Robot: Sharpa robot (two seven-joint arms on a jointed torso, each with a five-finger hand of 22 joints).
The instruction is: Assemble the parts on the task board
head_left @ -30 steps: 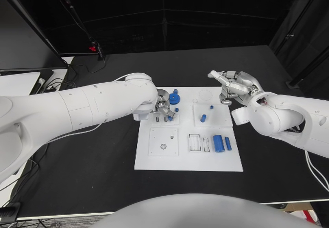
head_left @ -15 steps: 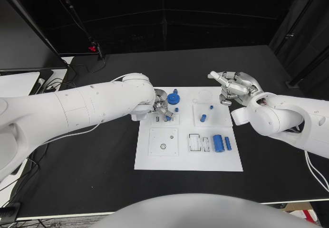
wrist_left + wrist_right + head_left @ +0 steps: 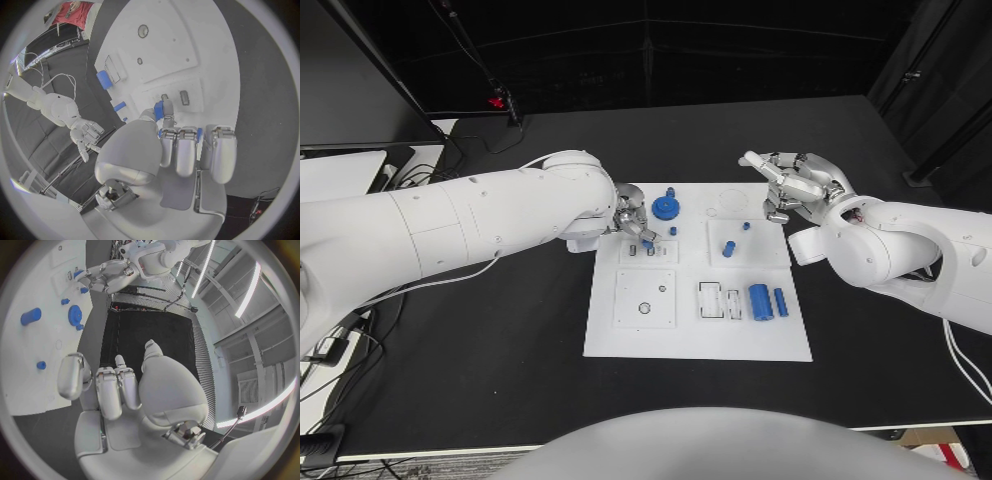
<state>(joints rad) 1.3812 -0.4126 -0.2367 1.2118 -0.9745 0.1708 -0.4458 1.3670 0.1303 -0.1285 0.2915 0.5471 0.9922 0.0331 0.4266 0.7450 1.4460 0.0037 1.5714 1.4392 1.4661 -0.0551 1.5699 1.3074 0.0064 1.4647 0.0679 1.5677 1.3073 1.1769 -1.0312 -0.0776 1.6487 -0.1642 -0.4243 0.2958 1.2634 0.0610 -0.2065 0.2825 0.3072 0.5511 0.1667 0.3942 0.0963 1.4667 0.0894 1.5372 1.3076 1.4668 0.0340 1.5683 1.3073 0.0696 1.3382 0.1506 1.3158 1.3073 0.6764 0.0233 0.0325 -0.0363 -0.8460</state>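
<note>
Left hand (image 3: 633,222) is still over the task board (image 3: 697,340)'s far-left area, pinching a small blue part (image 3: 159,109) at its fingertips; right hand (image 3: 795,184) hovers fingers apart, holding nothing, beside the far-right edge.

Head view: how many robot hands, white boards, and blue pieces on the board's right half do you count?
Hands: 2, left hand and right hand
Task board: 1
Blue pieces on its right half: 4
Total: 7

black-curtained lab, black table (image 3: 516,330)
</note>
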